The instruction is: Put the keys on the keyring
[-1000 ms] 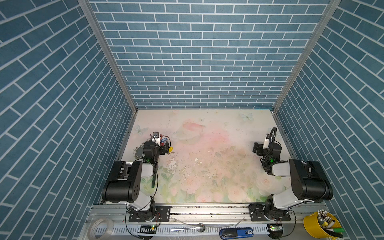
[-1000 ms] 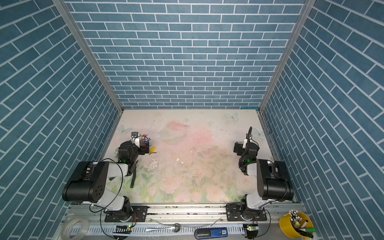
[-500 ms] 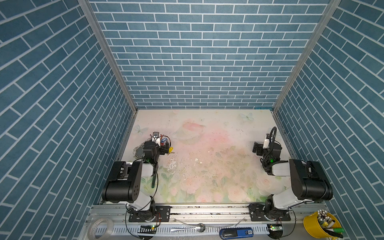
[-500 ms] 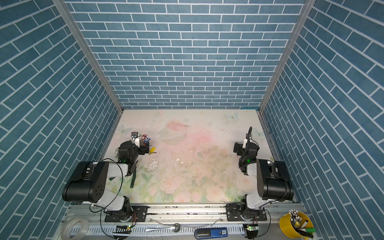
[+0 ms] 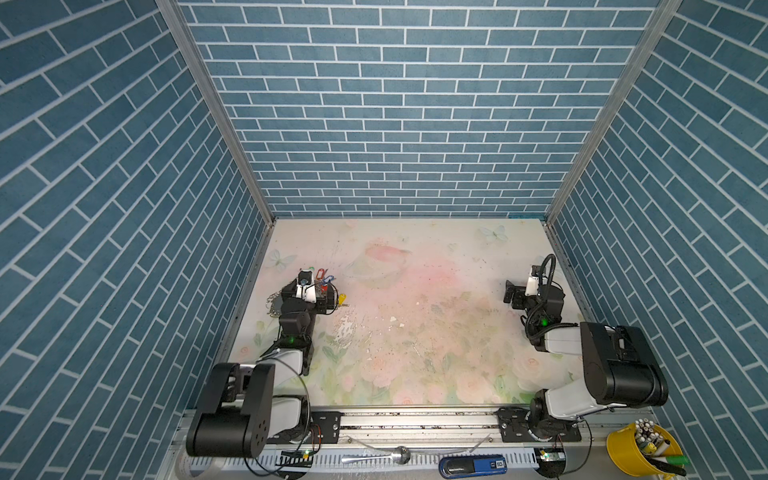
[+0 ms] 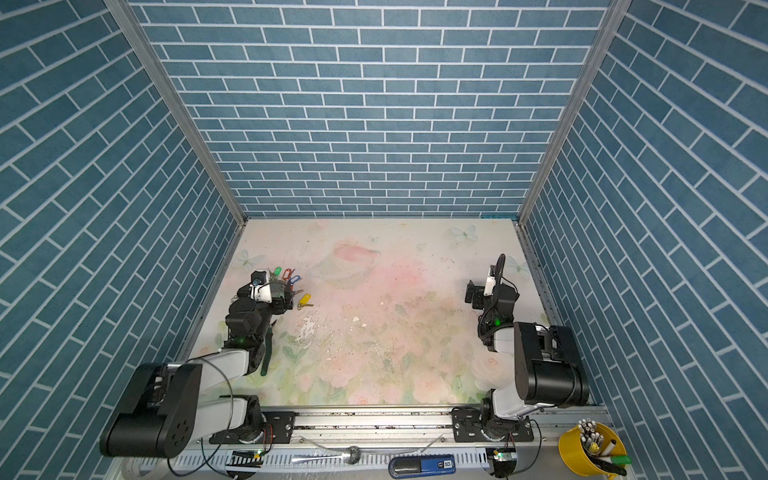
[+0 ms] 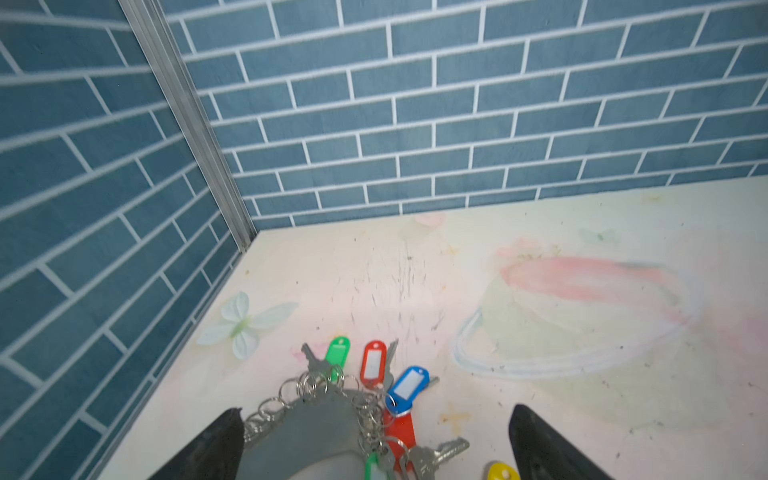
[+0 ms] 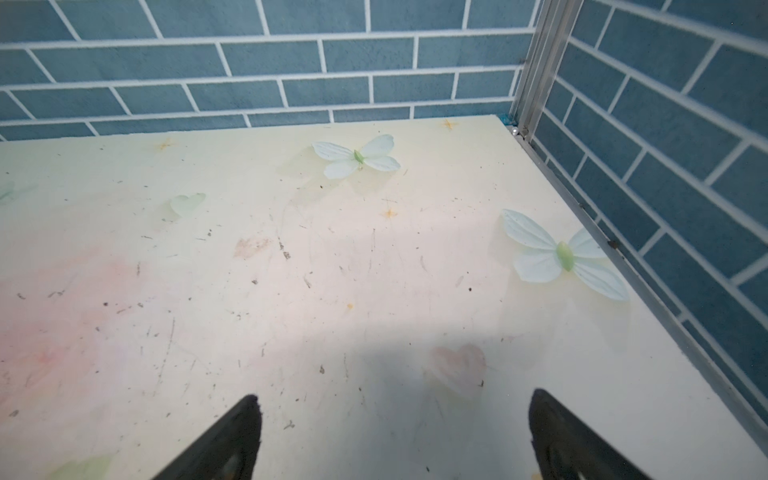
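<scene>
The keyring [image 7: 307, 428], a dark flat hoop edged with small silver rings, lies on the table at the left. Keys with green [image 7: 337, 351], red [image 7: 373, 365] and blue [image 7: 409, 384] tags fan out from its far edge. A bare silver key [image 7: 440, 451] and an orange-red tag lie beside it. A yellow-tagged key [image 5: 341, 298] lies apart, just to its right. My left gripper [image 7: 376, 411] hangs open over the keyring, gripping nothing. My right gripper [image 8: 395, 397] is open above bare table at the far right [image 5: 513, 295].
Blue brick walls close in the table on three sides; the left wall stands close to the keyring. On the front rail lie a spoon [image 5: 395, 457] and a blue device [image 5: 473, 465]. A yellow cup of pens [image 5: 642, 449] stands at the front right.
</scene>
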Tool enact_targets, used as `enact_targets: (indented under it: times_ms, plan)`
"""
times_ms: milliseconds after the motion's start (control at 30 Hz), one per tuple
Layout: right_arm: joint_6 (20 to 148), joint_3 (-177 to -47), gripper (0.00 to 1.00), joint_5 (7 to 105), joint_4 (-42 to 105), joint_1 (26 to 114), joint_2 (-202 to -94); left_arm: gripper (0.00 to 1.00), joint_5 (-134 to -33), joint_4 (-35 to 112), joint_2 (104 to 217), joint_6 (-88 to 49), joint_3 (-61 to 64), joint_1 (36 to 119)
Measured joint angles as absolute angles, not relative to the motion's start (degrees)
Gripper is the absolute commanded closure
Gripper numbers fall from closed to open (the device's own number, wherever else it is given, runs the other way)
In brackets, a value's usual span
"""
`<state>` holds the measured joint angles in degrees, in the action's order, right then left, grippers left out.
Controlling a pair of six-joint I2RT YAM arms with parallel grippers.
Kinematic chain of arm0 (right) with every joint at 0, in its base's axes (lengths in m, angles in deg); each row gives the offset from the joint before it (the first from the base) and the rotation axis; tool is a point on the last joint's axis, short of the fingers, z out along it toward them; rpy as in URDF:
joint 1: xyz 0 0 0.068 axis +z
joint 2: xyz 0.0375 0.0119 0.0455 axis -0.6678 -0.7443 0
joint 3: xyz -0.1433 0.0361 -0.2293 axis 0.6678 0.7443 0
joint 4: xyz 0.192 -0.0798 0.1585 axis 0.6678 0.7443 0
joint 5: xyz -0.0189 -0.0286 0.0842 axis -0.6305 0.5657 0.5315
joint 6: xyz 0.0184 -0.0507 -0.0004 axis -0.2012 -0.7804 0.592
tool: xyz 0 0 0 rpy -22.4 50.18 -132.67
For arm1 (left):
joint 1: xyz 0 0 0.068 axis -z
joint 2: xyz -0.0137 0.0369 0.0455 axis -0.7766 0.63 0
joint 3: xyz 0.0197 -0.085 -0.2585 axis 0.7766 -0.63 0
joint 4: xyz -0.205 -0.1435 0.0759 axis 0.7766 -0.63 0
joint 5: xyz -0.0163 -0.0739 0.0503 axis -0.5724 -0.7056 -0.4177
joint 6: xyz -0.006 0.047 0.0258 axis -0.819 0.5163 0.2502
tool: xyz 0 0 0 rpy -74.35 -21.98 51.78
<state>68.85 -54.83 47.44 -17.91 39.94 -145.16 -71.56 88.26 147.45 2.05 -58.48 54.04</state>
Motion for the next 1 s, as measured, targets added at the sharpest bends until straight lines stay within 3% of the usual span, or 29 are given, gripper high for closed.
enact_targets:
  times_ms: [133,300,533,667,833,1000]
  plan:
    - [68.43,-52.78,0.01,48.34,-16.66,39.99,-138.54,0.00,-69.07,78.36,137.44,-1.06,-56.62,55.00]
    - [68.76,-52.78,0.01,49.19,-7.81,40.64,-122.69,0.00,-62.93,55.67,127.98,-14.15,-44.18,55.11]
    - [77.37,-64.39,0.01,50.85,16.78,40.78,-106.13,0.01,-63.28,35.71,123.87,-30.37,-35.83,55.09]
    - [85.06,-73.26,0.01,47.79,30.94,40.78,-101.38,0.00,-69.26,31.58,121.53,-34.56,-37.74,55.09]
    - [92.23,-73.61,0.05,47.16,41.50,40.75,-97.78,0.00,-77.26,27.67,122.12,-35.57,-36.29,56.69]
    - [95.86,-73.43,0.11,52.01,46.35,40.78,-100.25,0.00,-73.18,19.01,127.41,-32.01,-28.80,70.61]
